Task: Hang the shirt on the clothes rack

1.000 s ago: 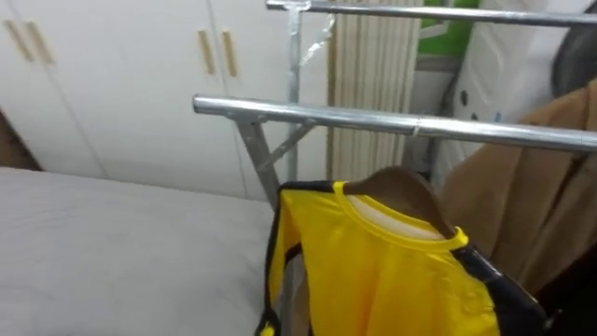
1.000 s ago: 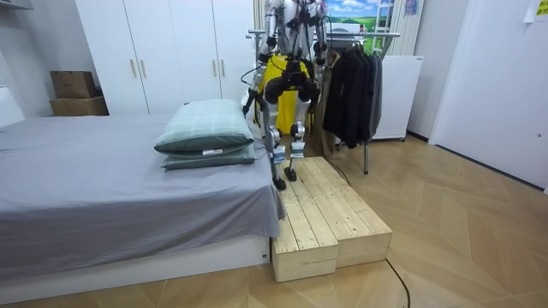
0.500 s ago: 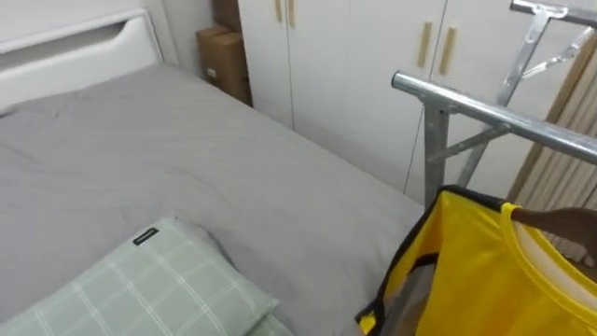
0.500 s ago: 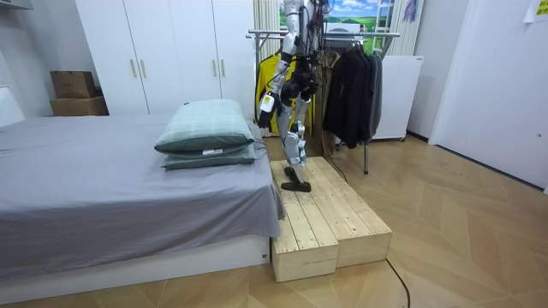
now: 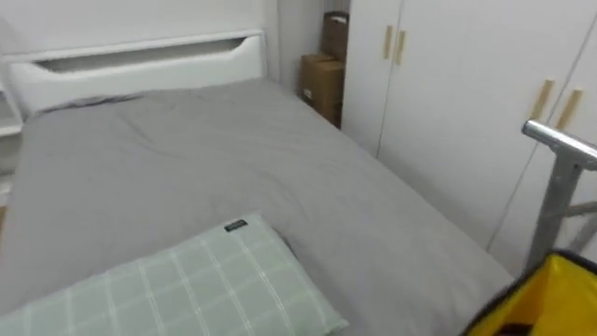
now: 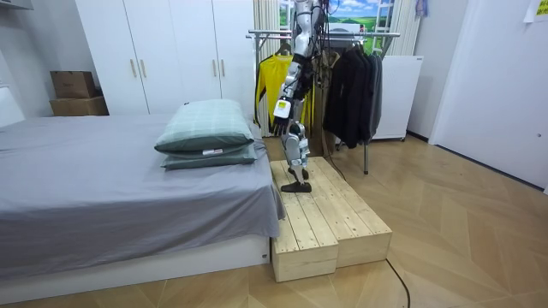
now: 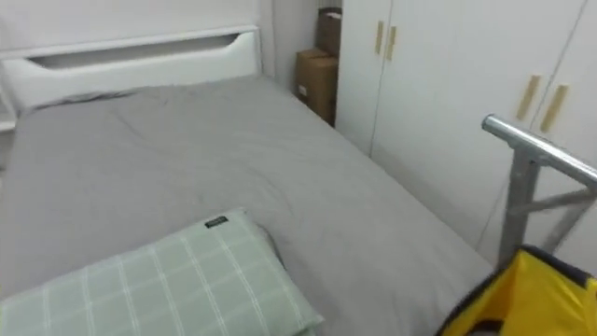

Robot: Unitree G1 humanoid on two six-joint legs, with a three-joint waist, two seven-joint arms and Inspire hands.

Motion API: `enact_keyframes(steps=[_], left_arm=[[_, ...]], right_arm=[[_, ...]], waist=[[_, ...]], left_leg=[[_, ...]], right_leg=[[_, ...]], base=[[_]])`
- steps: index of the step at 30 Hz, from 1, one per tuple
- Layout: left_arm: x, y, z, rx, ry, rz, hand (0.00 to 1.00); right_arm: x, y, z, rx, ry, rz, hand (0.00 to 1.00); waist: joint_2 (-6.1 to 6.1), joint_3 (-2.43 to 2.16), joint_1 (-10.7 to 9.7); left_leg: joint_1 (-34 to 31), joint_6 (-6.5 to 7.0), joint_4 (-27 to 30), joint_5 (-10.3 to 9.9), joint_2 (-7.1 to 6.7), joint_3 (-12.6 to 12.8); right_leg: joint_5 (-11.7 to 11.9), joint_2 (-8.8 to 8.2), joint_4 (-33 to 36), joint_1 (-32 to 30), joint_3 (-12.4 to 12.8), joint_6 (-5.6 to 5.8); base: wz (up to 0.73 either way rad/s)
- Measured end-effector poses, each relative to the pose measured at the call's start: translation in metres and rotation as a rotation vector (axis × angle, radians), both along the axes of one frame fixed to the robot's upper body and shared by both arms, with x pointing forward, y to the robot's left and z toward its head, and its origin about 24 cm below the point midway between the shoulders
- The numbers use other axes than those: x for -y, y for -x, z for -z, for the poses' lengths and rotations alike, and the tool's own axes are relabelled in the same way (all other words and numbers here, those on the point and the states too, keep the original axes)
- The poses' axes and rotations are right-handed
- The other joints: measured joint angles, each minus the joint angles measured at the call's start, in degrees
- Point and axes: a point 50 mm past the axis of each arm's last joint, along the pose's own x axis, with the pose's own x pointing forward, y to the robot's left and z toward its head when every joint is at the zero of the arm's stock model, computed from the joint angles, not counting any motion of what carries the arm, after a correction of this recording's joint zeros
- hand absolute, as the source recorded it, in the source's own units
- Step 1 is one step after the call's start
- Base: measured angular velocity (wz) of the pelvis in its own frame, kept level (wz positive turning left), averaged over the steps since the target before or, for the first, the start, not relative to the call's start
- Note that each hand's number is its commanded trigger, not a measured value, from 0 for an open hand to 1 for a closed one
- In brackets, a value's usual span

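One yellow jersey [image 6: 269, 85] hangs on the garment rack [image 6: 342, 34], at 4 o'clock in the eye views. Left robot hand [image 6: 280, 123] hangs low beside it; it is open.

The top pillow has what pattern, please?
Pillow: pale green check, best in left eye view.

No legible text; the tag [image 5: 235, 225] on the pillow [image 5: 187, 289] is unreadable.
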Motion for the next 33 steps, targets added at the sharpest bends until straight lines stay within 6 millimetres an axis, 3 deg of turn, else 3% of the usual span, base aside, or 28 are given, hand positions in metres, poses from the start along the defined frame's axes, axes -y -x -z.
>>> enact_keyframes(steps=[4, 6, 9, 10, 12, 21, 33], left_arm=[[-0.002, 0.013, 0.0, -0.038, -0.003, -0.007, 0.0], [-0.002, 0.019, 0.0, -0.054, -0.002, -0.011, 0.0], [-0.002, 0.019, 0.0, -0.055, -0.003, -0.014, 0.0], [-0.002, 0.019, 0.0, -0.055, -0.003, -0.014, 0.0], [-0.001, 0.019, 0.0, -0.054, 0.0, -0.012, 0.0], [0.001, 0.004, 0.0, -0.015, 0.008, 0.036, 0.0], [0.002, -0.002, 0.0, -0.011, -0.002, 0.066, 0.0]], right_arm=[[-0.002, 0.0, 0.0, -0.001, 0.003, -0.005, 0.0], [-0.002, 0.0, 0.0, -0.002, 0.006, -0.014, 0.0], [-0.003, -0.006, 0.0, 0.008, 0.015, -0.054, 0.0], [-0.004, -0.01, -0.001, 0.014, 0.019, -0.076, 0.0], [-0.004, -0.014, -0.001, 0.021, 0.024, -0.093, 0.0], [-0.009, -0.019, -0.001, 0.037, 0.026, -0.128, 0.0], [-0.009, 0.004, 0.002, -0.001, -0.026, -0.045, 0.0]], waist=[[0.28, 0.16, 0.64], [0.35, 0.19, 0.56], [0.12, 0.59, 0.74], [-0.08, 0.9, 0.74], [-0.39, 1.04, 0.74], [-0.35, 1.1, 0.6], [-0.18, 0.89, 0.23]], left_leg=[[-0.25, 1.06, 0.14, 0.1, -2.28, -4.87], [-0.56, 1.38, 0.24, 0.26, -3.03, -6.87], [-1.08, 1.65, 0.28, 0.42, -3.95, -9.19], [-1.06, 1.64, 0.29, 0.44, -4.14, -9.98], [-1.07, 1.61, 0.28, 0.45, -4.48, -10.78], [-2.61, 1.2, 1.22, 0.63, -4.95, -13.0], [-3.22, 0.81, 1.44, 0.92, -4.9, -13.02]], right_leg=[[1.17, -0.14, -2.05, 2.52, 1.55, 1.65], [1.23, -0.21, -2.79, 3.15, 3.37, 1.76], [1.2, -0.24, -3.96, 4.04, 5.85, 1.96], [1.21, -0.17, -4.63, 4.63, 5.72, 2.01], [1.05, -0.16, -5.69, 5.51, 5.77, 2.26], [0.78, 0.05, -6.79, 6.0, 5.83, 2.7], [0.75, 0.31, -6.8, 5.36, 8.19, 2.74]], base=[[0.65], [0.51], [0.5], [0.33], [0.25], [0.15], [-0.01]])
